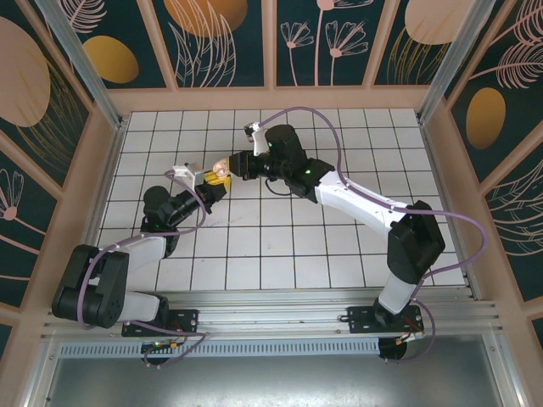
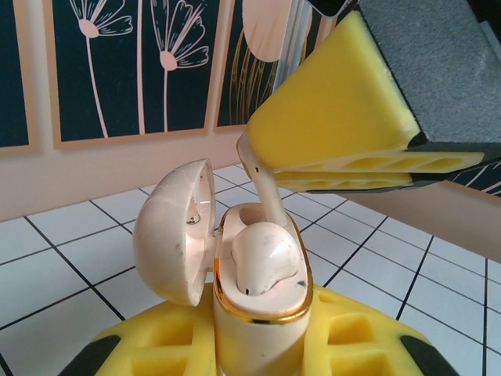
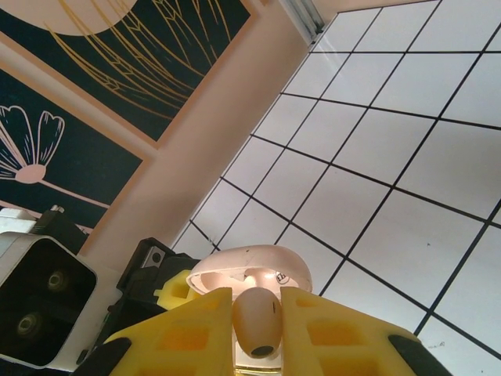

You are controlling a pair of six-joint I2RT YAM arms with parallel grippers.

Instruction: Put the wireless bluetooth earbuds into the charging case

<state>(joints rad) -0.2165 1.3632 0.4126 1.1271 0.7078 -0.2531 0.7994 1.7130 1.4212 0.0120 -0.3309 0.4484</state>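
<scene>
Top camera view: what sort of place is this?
Probably an enclosed robot test cell, not a home: a white gridded tabletop, flower-patterned wall panels on three sides, and an aluminium rail along the near edge.

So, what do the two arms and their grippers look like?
The left arm and right arm have black joints, white shells and lilac cables. The left gripper and right gripper have yellow finger pads with hollow cells.
</scene>
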